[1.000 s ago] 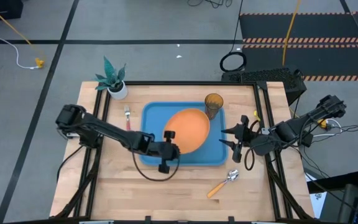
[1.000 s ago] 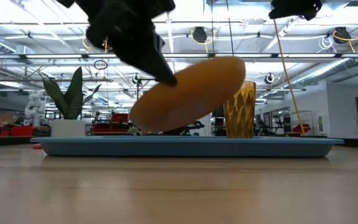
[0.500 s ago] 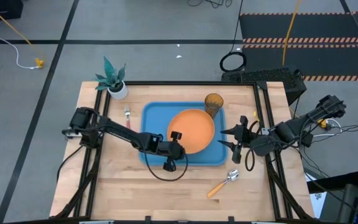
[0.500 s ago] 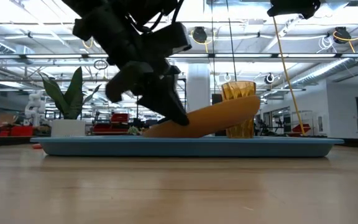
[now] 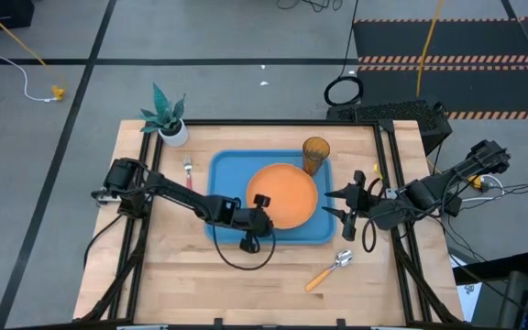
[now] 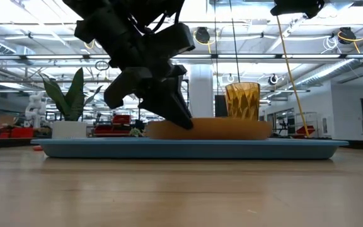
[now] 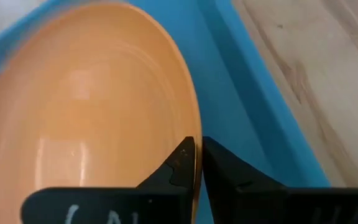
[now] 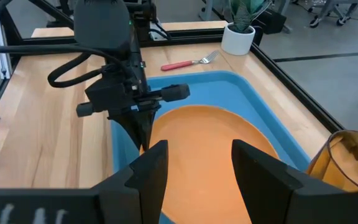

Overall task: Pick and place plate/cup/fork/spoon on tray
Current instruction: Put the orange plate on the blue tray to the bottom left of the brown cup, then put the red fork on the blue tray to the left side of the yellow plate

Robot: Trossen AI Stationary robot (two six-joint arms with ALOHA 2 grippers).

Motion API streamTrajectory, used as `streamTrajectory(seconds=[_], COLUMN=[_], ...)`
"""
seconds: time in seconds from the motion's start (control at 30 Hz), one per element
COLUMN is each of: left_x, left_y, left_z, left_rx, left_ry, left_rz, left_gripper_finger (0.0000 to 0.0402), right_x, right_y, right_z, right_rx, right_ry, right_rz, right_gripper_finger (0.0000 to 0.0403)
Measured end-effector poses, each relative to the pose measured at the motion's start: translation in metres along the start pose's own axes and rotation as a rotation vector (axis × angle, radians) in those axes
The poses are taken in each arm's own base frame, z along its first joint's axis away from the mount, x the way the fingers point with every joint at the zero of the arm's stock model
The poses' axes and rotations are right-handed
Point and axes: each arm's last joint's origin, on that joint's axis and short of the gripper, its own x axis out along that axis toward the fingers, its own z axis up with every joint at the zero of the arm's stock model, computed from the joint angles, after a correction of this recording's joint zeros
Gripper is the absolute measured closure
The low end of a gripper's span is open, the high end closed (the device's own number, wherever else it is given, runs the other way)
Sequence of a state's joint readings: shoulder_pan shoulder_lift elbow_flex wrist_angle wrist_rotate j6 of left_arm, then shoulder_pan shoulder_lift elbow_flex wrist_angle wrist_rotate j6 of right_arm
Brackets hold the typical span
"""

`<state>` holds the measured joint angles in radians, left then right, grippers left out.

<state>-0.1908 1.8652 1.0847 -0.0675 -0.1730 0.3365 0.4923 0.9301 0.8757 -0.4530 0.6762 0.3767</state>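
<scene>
Orange plate (image 5: 282, 192) flat in blue tray (image 5: 223, 174), beside cup (image 5: 315, 152).

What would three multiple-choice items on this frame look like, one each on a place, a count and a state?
1. Where is the spoon?
A. On the bare table, off the tray's near right corner
B. Inside the cup
C. On the plate

2. How many tableware pieces are on the tray?
A. None
B. Two
C. Four

3. How does the left end effector stand?
A. Wide open above the potted plant
B. Shut on the plate's rim
C. Shut on the fork

Key:
1. A: the high view shows it on wood outside the tray.
2. B: only the plate and cup sit there; the fork lies on the table beside the tray's left edge.
3. B: the left wrist view shows both fingers pinching the rim, the plate lying flat. The right end effector waits open at the tray's right edge.
</scene>
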Motion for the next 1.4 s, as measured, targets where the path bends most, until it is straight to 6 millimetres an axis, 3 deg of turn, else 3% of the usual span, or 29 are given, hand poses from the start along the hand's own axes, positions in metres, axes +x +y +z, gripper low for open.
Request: streamTrajectory(seconds=[0.33, 0.5, 1.13, 1.4], left_x=[0.003, 0.004, 0.003, -0.022], left_y=[0.017, 0.023, 0.021, 0.026], left_z=[-0.005, -0.004, 0.0, 0.01], left_rx=[0.051, 0.046, -0.02, -0.161], left_ry=[-0.018, -0.047, -0.08, -0.119], left_rz=[-0.007, -0.021, -0.027, 0.003], left_gripper_finger=[0.0394, 0.0372, 0.036, 0.036], right_x=[0.0, 0.0, 0.0, 0.0], right_y=[0.001, 0.001, 0.0, 0.0], right_z=[0.002, 0.001, 0.001, 0.001], right_rx=[-0.011, -0.012, -0.014, -0.017], right_ry=[-0.014, -0.013, -0.011, -0.011], right_rz=[0.006, 0.005, 0.005, 0.004], right_gripper_finger=[0.0234, 0.0234, 0.0234, 0.0234])
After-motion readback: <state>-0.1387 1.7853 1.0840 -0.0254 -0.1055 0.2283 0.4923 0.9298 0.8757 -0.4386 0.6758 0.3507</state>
